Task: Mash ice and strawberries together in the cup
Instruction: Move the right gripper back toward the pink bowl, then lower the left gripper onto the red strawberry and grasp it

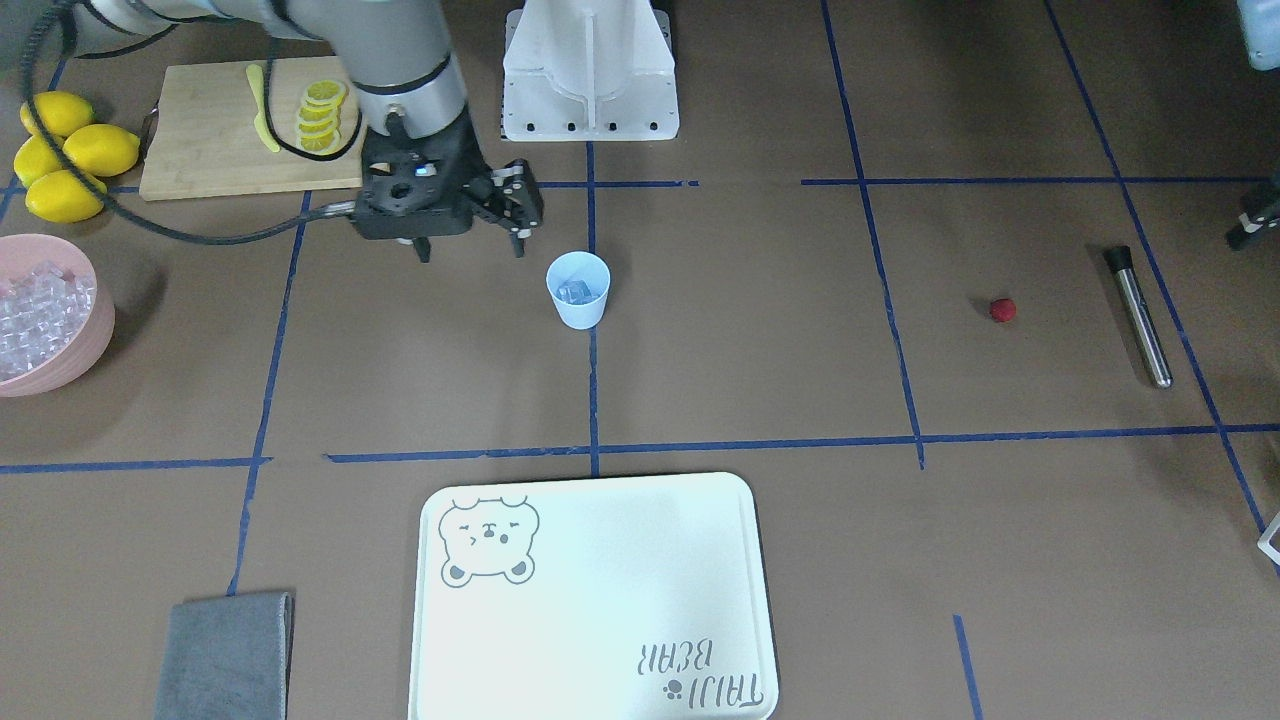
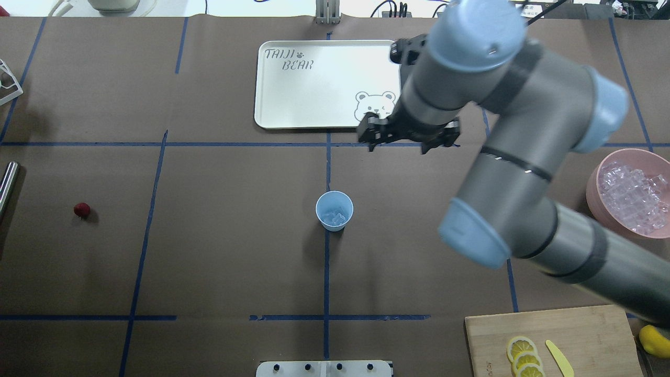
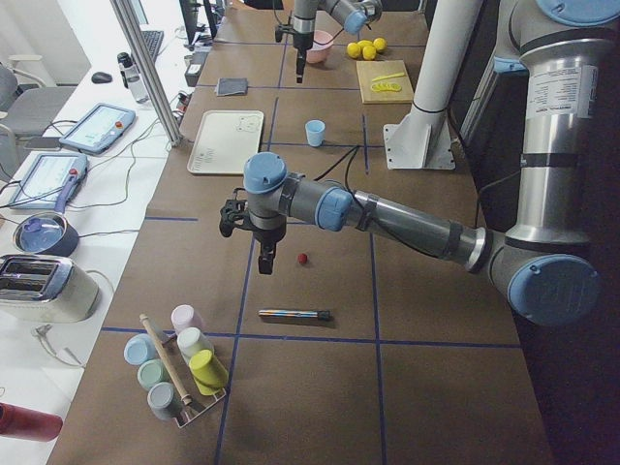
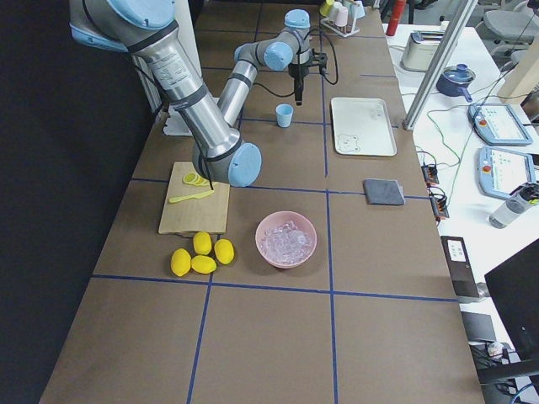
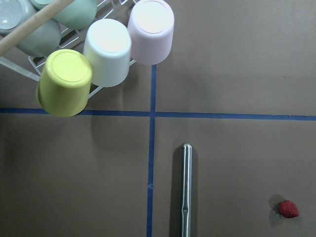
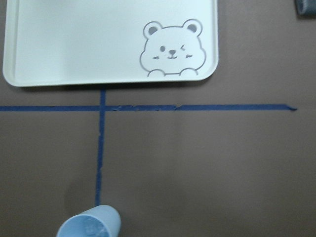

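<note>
The pale blue cup stands upright mid-table with a few ice cubes inside. More ice fills a pink bowl. The red strawberry lies alone on the table near a steel muddler. My right gripper hangs open and empty beside the cup, apart from it; the right wrist view shows the cup at its bottom edge. In the exterior left view, my left gripper hovers close to the strawberry. I cannot tell whether it is open or shut.
A white bear tray lies beyond the cup. A wooden board holds lemon slices and a yellow knife, with whole lemons beside it. A grey cloth and a rack of cups sit at the table's edges.
</note>
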Robot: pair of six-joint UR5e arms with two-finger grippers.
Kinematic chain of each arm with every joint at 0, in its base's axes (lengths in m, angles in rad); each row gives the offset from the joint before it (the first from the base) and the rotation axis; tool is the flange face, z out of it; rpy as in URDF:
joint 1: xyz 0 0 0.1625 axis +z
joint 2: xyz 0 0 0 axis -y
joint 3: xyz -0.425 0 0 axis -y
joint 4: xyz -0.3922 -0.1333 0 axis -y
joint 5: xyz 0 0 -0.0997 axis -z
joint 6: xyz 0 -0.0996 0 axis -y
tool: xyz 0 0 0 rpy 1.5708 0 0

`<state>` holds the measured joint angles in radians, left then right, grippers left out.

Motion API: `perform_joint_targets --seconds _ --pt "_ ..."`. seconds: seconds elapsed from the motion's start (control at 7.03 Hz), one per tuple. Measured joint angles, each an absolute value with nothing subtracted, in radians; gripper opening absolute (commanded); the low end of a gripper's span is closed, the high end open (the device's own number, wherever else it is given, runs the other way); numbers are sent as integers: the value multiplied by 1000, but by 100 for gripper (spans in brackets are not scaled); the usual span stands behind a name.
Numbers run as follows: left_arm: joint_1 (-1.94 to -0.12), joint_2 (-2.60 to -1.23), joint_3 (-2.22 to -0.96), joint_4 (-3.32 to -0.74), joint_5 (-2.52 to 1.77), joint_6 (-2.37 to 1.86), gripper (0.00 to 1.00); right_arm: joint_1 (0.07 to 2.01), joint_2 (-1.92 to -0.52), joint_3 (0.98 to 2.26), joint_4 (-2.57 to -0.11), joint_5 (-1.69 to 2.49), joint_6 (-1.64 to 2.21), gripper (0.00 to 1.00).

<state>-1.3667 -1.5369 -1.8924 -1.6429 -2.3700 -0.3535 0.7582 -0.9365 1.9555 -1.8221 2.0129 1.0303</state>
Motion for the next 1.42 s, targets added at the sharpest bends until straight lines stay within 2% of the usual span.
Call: perform_joint_targets --seconds 0.28,0.85,1.42 --pt "-1227 -1478 -1898 -1877 -2290 -613 98 943 -1073 1995 -1819 2128 750 99" --pt "-923 -1468 -1864 -2093 -2039 -968 98 1334 -1375 1971 -1813 2334 149 99" --pt "-784 -1499 -1740 -2215 -1928 -1100 98 1477 -1509 1920 -1811 2349 -85 99"
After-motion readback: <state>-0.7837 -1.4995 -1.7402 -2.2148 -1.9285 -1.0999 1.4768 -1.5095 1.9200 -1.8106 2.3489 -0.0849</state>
